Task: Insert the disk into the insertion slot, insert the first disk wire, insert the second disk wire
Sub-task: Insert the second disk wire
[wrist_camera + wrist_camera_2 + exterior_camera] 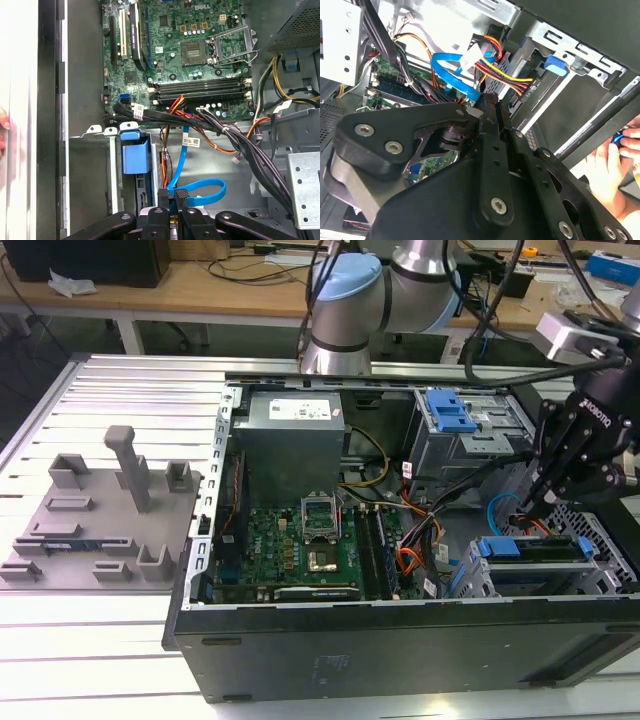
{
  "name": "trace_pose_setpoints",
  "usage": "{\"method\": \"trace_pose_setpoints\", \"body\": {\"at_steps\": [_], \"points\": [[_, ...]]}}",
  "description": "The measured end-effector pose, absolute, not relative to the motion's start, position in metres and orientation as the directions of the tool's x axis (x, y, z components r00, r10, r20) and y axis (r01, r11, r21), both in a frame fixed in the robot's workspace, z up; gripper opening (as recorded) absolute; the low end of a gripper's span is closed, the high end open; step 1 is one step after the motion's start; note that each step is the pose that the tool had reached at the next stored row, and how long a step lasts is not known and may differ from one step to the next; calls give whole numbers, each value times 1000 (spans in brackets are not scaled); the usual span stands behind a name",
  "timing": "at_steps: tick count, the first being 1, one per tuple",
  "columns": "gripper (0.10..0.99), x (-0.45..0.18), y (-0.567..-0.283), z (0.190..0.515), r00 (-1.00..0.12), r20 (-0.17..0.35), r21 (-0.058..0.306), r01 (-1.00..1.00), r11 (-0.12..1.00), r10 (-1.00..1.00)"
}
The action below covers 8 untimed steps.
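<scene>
The disk point(545, 548), in its bright blue frame point(498, 547), lies inside the insertion slot point(603, 532), the low perforated cage at the exterior view's right. My gripper point(532, 506) hangs just above the slot's inner end. In both wrist views the black fingers point(182, 196) stand close together at the end of the second disk wire point(205, 192), a light-blue looped cable point(449, 69). My gripper point(173, 196) looks shut on its end plug, which the fingers point(489, 102) hide. The red, yellow and black wire bundle point(507, 75) runs beside it.
The open case holds a motherboard point(300, 550), a grey power supply point(290, 440) and a taller cage with a blue handle point(450, 410). A grey fixture plate point(100, 510) lies at the exterior view's left. A person's hand point(612, 160) rests by the case edge.
</scene>
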<state>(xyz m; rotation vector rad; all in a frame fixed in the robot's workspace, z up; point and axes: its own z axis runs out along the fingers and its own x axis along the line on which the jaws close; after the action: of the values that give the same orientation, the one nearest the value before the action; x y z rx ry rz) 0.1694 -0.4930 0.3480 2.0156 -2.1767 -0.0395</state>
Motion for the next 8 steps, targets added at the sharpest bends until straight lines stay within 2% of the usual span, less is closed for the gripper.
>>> {"method": "trace_pose_setpoints", "body": {"at_steps": [8], "points": [[161, 169, -495, 348, -69, 103, 134, -987, 83, -992]]}}
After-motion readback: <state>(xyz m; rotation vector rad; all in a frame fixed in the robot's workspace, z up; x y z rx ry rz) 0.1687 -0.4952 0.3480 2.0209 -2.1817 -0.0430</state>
